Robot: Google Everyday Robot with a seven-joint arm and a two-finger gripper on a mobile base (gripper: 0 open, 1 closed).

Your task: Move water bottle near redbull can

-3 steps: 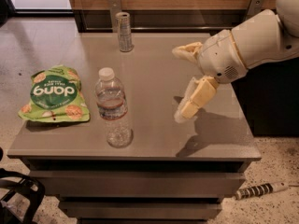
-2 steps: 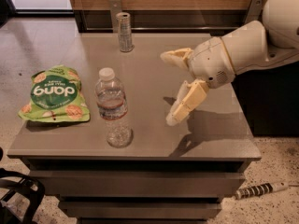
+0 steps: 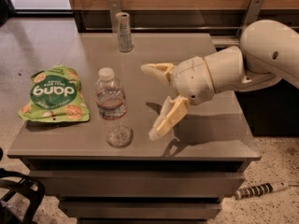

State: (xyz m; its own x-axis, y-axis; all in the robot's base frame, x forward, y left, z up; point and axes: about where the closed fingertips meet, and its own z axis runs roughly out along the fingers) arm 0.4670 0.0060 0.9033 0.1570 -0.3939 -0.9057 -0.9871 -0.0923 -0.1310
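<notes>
Grey table (image 3: 219, 125) carries the bottle (image 3: 111, 107) upright near the front edge, just right of a green snack bag (image 3: 53, 94), while the can (image 3: 124, 31) stands at the back edge, well apart from it. The gripper (image 3: 147, 101) hangs over the table to the bottle's right, fingers (image 3: 167, 118) spread wide and holding nothing, not touching the bottle. Compared with a second ago, the gripper has slid leftward, closing much of the gap to the bottle; bottle, can and bag have not moved.
</notes>
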